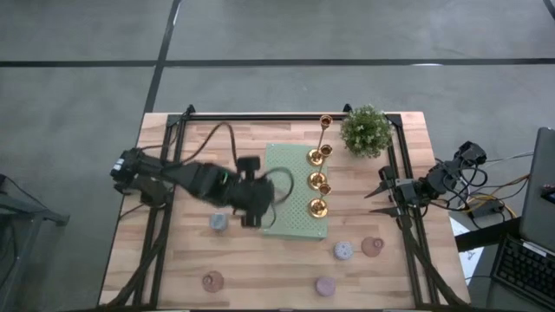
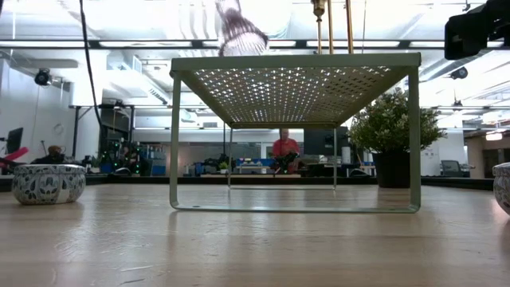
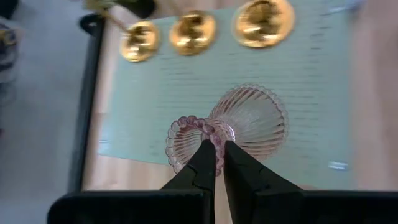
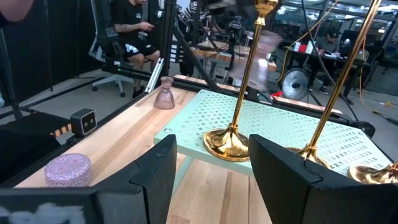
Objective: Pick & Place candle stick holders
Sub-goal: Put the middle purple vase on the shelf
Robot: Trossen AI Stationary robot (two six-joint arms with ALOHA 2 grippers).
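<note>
pale green and full of small holes, the raised mat (image 1: pixel 290 186) stands on thin legs in the middle of the wooden desk (image 1: pixel 182 260). the left hand (image 3: pixel 216 149) hangs over the mat's near-left edge with its fingers squeezed together on the scalloped rim of a clear pink ribbed glass holder (image 3: pixel 249 121), which is lifted above the mat and tilted. in the low view that holder (image 2: pixel 239 32) shows above the mat's top.

three gold candle holders stand in a row along the mat's right side: a tall thin-stemmed one (image 1: pixel 324 130) at the far end, then two more (image 1: pixel 319 153) (image 1: pixel 317 180) (image 1: pixel 318 206) toward the near edge.

small cup-like holders sit on the bare wood: a blue-grey one (image 1: pixel 218 222) just left of the mat and beside the left hand, a pink one (image 1: pixel 212 281) near the front-left, a lavender one (image 1: pixel 325 286) at the front, a pale grey one (image 1: pixel 344 250) and another pink one (image 1: pixel 373 246) to the right of it.

a green potted plant (image 1: pixel 365 130) stands at the far right, just beside the tall gold holder.

the right hand (image 1: pixel 380 192) waits at the desk's right side, fingers apart and holding nothing, pointing toward the mat.
</note>
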